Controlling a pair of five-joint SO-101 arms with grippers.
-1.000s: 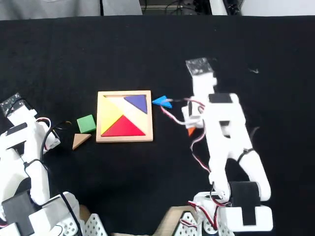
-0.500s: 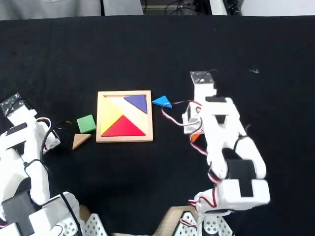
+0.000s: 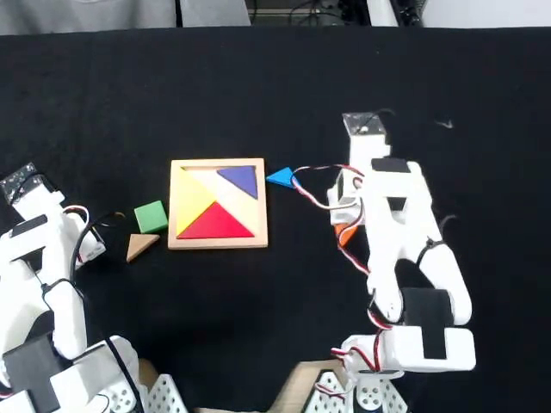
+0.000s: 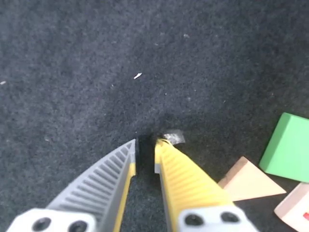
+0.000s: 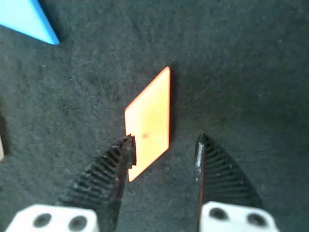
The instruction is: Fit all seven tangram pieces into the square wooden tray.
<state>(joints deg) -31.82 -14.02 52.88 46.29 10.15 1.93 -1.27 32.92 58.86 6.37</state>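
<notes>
Tray (image 3: 217, 243) holds three: yellow triangle (image 3: 191, 202), red triangle (image 3: 215, 225), purple piece (image 3: 241, 178). Four remain out: blue triangle (image 3: 282, 178) just right of tray, orange parallelogram (image 5: 148, 123) farther right, green square (image 3: 151, 216) and tan triangle (image 3: 141, 245) left. Right gripper (image 5: 164, 144) spread over orange parallelogram, not grasping; left gripper (image 4: 147, 145) clenched, empty.

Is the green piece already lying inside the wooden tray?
No, the green piece lies on the black table, outside the wooden tray and beside its rim.

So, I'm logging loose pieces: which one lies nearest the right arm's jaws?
The orange parallelogram, flat and partly between those open jaws; the blue triangle lies farther off.
</notes>
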